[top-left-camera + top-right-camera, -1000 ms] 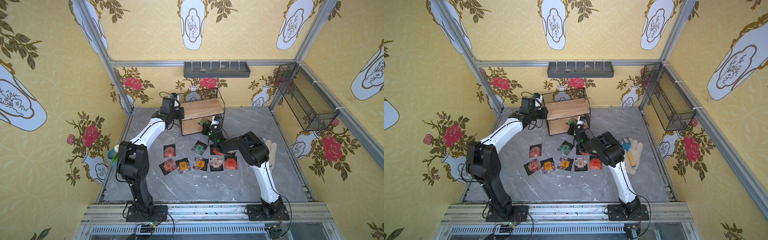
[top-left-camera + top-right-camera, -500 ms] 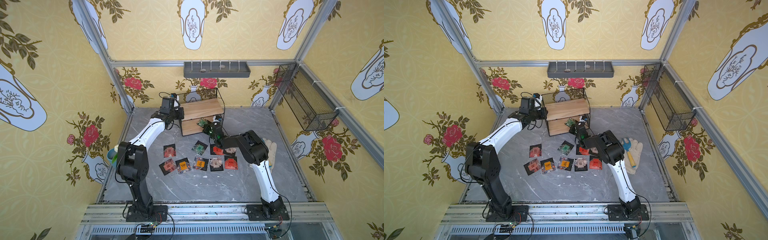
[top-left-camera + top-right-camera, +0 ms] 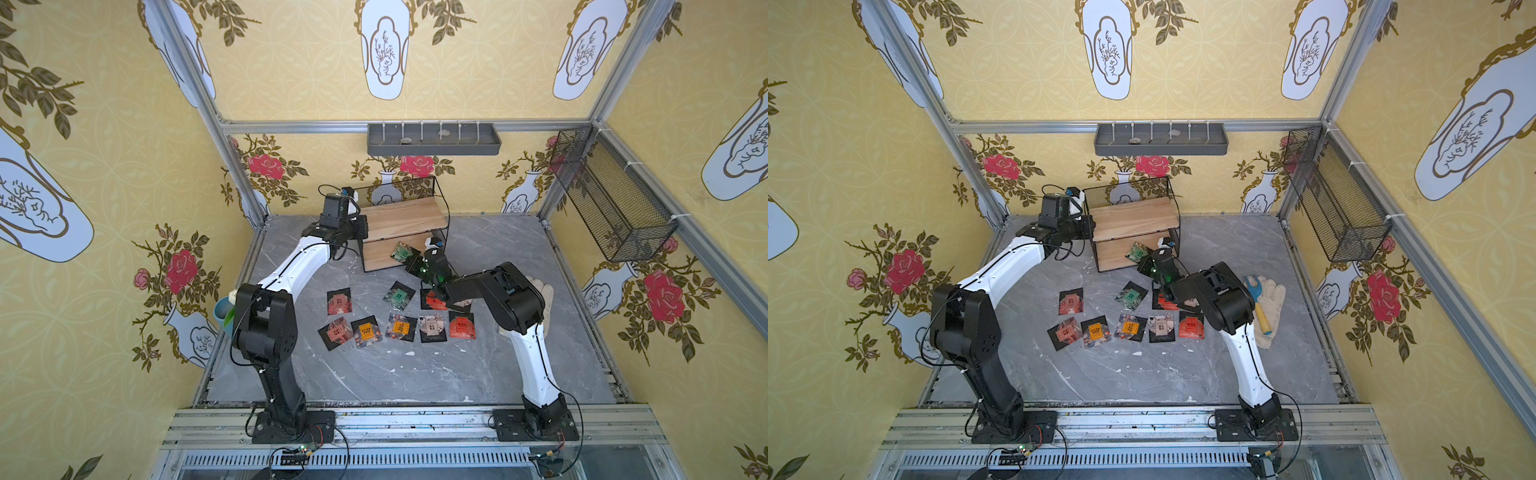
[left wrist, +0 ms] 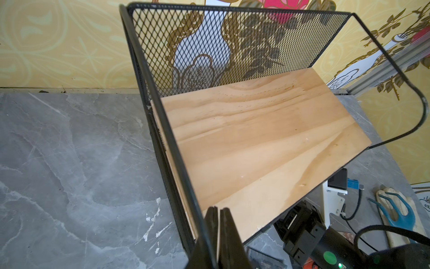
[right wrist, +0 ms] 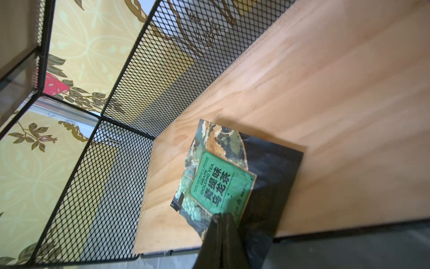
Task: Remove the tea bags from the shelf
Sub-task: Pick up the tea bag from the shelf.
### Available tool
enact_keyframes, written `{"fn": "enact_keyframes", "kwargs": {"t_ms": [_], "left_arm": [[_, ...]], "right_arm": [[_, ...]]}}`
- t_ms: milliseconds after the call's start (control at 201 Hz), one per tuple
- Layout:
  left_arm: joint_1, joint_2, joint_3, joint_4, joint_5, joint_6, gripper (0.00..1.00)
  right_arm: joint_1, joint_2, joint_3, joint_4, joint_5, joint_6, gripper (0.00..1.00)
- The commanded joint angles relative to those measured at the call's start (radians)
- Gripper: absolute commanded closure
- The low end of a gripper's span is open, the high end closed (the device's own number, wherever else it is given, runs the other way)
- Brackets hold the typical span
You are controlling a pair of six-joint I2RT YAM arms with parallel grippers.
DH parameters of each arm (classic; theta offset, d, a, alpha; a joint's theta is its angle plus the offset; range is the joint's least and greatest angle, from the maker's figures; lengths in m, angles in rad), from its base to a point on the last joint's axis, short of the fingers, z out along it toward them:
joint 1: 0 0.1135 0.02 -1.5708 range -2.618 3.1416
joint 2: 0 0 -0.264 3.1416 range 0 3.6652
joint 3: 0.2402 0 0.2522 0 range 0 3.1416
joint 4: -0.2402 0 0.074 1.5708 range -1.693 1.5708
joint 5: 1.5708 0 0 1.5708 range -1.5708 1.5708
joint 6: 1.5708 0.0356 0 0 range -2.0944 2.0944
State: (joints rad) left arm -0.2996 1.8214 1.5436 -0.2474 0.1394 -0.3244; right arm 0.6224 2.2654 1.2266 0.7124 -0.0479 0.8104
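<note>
In both top views the shelf has a bare top board. The right claw pinches one green bag at the front of the shelf's low board. I see no other bag on the shelf. The other bags lie flat on the worktop in front of the shelf. So the job looks almost done: only this one has to come out. The left claw is at the shelf's left side. A glove and a blue fork lie well off to the shelf's right. A grey tray and a mesh basket hang on the walls, away from the shelf.

In the left wrist view the left claw is pressed together, just beside the shelf's side wire. It holds nothing I can see.

In the right wrist view the right claw is squeezed on an edge of the green bag. The bag is over the front of the low board, near the shelf's mesh side. The shelf's front wire runs close by, so I think the bag could catch there.
</note>
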Motion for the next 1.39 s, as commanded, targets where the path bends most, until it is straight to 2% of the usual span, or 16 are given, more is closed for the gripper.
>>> {"fn": "enact_keyframes", "kwargs": {"t_ms": [0,90,204,607,762,1056,1235,1389], "left_arm": [[0.000,-0.008,0.001,0.063,0.011,-0.006,1.00],[0.000,-0.008,0.001,0.062,0.011,-0.006,1.00],[0.000,-0.006,0.002,0.060,0.011,-0.008,1.00],[0.000,-0.004,-0.002,0.062,0.014,-0.008,1.00],[0.000,-0.004,-0.004,0.065,0.016,-0.008,1.00],[0.000,-0.008,-0.007,0.063,0.016,-0.008,1.00],[0.000,-0.013,-0.010,0.063,0.015,-0.008,1.00],[0.000,-0.012,-0.016,0.066,0.015,-0.010,1.00]], "right_arm": [[0.003,-0.021,-0.015,-0.063,-0.024,-0.024,0.89],[0.000,-0.043,-0.020,-0.050,-0.033,-0.035,0.82],[-0.001,-0.078,-0.042,-0.037,-0.037,-0.046,0.67],[-0.033,-0.215,-0.192,0.021,-0.059,-0.025,0.48],[-0.069,-0.224,-0.241,0.054,-0.112,0.036,0.48],[-0.093,-0.114,-0.209,0.172,-0.268,0.160,0.52],[-0.098,-0.060,-0.183,0.224,-0.305,0.222,0.55],[-0.102,-0.027,-0.158,0.244,-0.313,0.248,0.61]]}}
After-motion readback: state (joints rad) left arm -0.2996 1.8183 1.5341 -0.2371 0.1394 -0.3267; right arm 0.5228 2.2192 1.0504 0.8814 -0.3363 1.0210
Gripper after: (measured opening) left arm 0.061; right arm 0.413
